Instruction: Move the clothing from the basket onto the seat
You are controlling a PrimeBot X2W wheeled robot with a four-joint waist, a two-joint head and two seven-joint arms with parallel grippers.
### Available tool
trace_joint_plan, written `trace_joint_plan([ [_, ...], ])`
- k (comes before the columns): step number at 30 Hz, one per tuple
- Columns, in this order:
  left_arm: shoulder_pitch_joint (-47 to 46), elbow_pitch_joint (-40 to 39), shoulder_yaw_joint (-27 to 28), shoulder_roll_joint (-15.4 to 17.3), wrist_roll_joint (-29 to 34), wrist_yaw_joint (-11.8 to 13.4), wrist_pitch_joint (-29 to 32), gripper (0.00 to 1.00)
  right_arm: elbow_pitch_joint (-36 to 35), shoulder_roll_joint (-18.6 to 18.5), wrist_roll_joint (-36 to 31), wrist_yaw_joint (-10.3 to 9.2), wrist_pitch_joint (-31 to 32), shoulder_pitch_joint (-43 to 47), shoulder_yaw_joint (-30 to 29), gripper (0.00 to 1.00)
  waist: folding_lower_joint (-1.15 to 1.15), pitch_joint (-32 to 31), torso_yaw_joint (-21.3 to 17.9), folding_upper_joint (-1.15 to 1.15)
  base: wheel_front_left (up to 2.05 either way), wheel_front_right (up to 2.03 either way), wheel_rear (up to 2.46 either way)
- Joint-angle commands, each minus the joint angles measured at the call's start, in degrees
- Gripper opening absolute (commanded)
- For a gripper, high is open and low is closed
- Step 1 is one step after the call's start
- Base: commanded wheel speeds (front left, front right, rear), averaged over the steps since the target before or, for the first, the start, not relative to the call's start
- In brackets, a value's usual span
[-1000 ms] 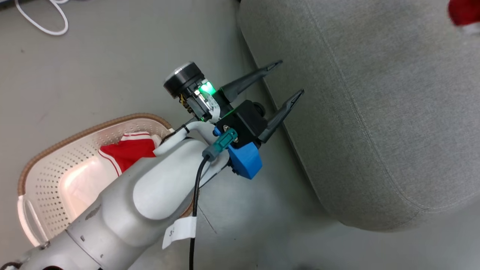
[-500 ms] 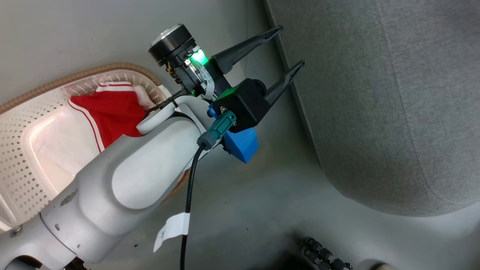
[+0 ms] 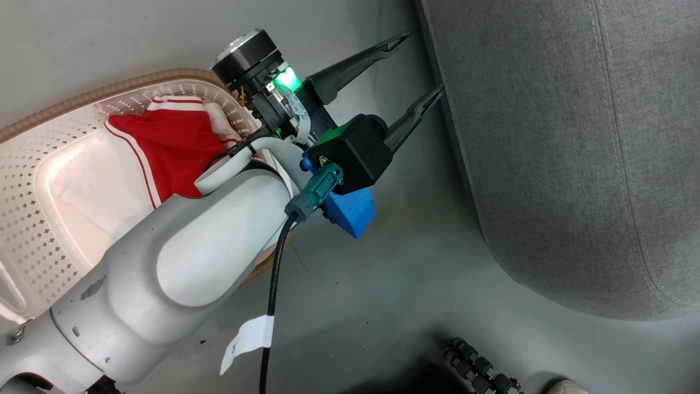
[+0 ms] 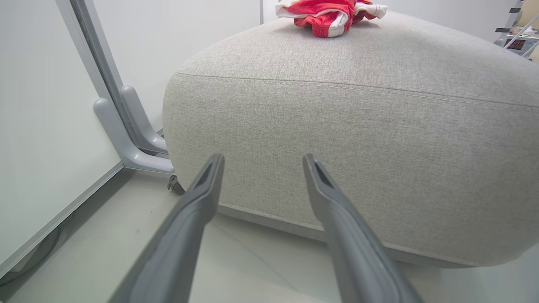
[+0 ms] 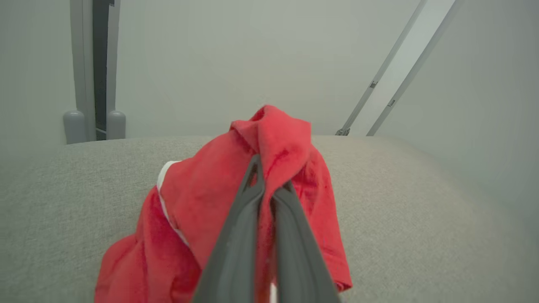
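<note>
In the head view the left gripper (image 3: 424,63) sits upper centre, fingers spread wide and empty, tips close to the edge of the seat (image 3: 574,164) at right. Its pale forearm (image 3: 208,257) covers part of the basket (image 3: 109,90), which is cut off at the left edge, and the lower end of the clothing (image 3: 175,148) inside. In the right wrist view the right gripper (image 5: 269,181) is clenched on a red garment (image 5: 273,134) over the seat; fabric hides the fingertips. The same red-and-white piece (image 4: 328,12) lies on the seat, cropped at the left wrist view's top.
</note>
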Motion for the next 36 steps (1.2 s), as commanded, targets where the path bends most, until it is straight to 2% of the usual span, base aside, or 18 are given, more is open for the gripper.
trace_joint_plan([
  [1, -1.0, -0.3, -0.1, 0.0, -0.1, 0.4, -0.1, 1.00, 0.6, 0.8, -0.3, 0.00, -0.1, 1.2, -0.3, 0.00, -0.01, -0.1, 0.1, 0.00, 0.00, 0.00, 0.00],
  [8, -1.2, 0.1, -0.4, -0.3, -0.4, 0.5, -0.7, 1.00, 3.1, 2.1, 0.1, 0.01, -0.1, 3.6, 1.2, 0.00, -0.01, -1.0, 0.3, 0.00, 0.00, 0.00, 0.00],
  [9, -1.1, 0.3, -0.4, -0.3, -0.5, 0.6, -0.8, 1.00, 3.3, 2.1, 0.2, 0.01, -0.1, 3.9, 1.4, 0.14, -0.01, -1.3, 0.2, 0.00, 0.00, 0.00, 0.00],
  [10, -0.9, 0.5, -0.5, -0.4, -0.5, 0.6, -1.0, 1.00, 3.3, 2.0, 0.4, 0.01, -0.1, 4.4, 1.4, 0.40, -0.01, -1.8, 0.2, 0.00, 0.00, 0.00, 0.00],
  [11, -0.8, 0.6, -0.6, -0.6, -0.6, 0.6, -1.3, 1.00, 2.9, 1.9, 0.6, 0.00, -0.1, 4.9, 1.4, 0.78, -0.01, -2.2, 0.3, 0.00, 0.00, 0.00, 0.00],
  [12, -0.2, 1.3, -0.6, -0.9, -0.9, 0.8, -2.2, 1.00, 1.3, 1.9, 0.7, 0.01, -0.1, 6.4, 1.3, 1.00, -0.01, -3.6, 0.3, 0.00, 0.00, 0.00, 0.00],
  [16, 1.6, 3.0, -0.4, -1.8, -2.0, 1.4, -4.4, 1.00, -3.2, 1.1, -0.2, 0.00, -0.1, 10.7, 1.9, 1.00, -0.01, -7.4, 0.6, 0.00, 0.00, 0.00, 0.00],
  [22, 5.7, 6.2, 2.0, -3.4, -5.3, 3.6, -7.7, 1.00, -11.9, 0.9, -1.5, 0.01, -0.1, 16.8, 3.3, 1.00, -0.01, -15.1, 1.7, 0.00, 0.00, 0.00, 0.00],
  [26, 9.1, 7.0, 6.8, -3.1, -7.6, 6.6, -8.6, 1.00, -17.3, 1.7, -1.9, 0.01, -0.1, 20.3, 7.0, 1.00, -0.01, -20.4, 3.2, 0.00, 0.00, 0.00, 0.00],
  [29, 11.9, 4.6, 11.4, -2.6, -7.9, 8.0, -8.6, 1.00, -20.0, 2.2, -2.0, 0.01, -0.1, 22.4, 10.5, 1.00, -0.01, -23.9, 4.9, 0.00, 0.00, 0.00, 0.00],
  [36, 20.5, 0.2, 22.7, -2.4, -6.1, 9.5, -8.7, 1.00, -23.3, 4.2, -1.7, 0.01, -0.1, 26.6, 18.6, 1.00, -0.01, -30.5, 9.6, 0.00, 0.00, 0.00, 0.00],
])
